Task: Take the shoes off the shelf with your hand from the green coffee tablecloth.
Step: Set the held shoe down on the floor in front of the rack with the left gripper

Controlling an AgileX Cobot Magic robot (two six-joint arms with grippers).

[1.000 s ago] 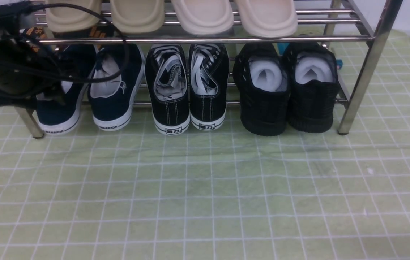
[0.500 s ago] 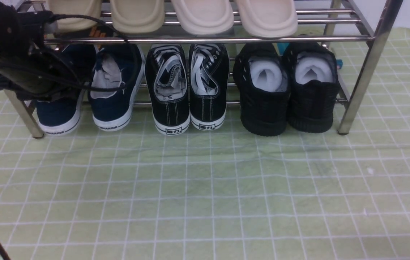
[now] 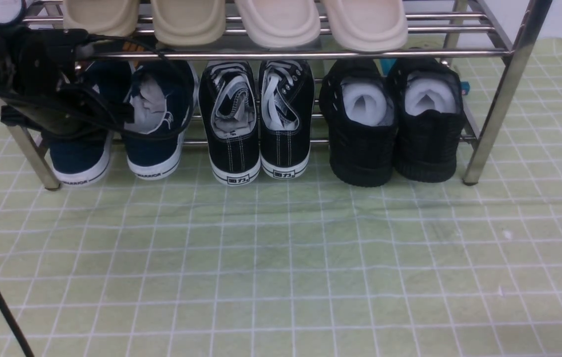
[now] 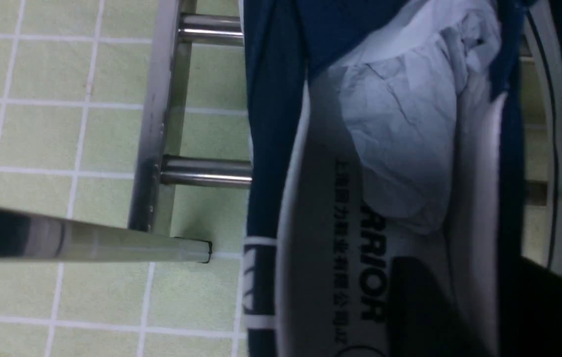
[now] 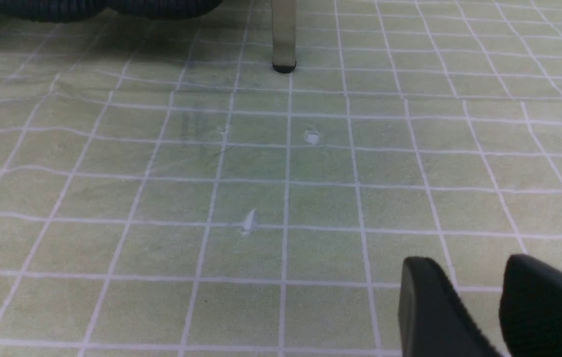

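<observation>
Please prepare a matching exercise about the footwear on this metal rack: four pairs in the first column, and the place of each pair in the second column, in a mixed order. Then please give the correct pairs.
Column 1
1. navy-blue shoes
2. black lace-up sneakers
3. all-black knit shoes
4. beige slippers

Column 2
A. upper tier of the shelf
B. lower row, right end
C. lower row, left end
D. lower row, middle

Right pairs: 1-C, 2-D, 3-B, 4-A.
</observation>
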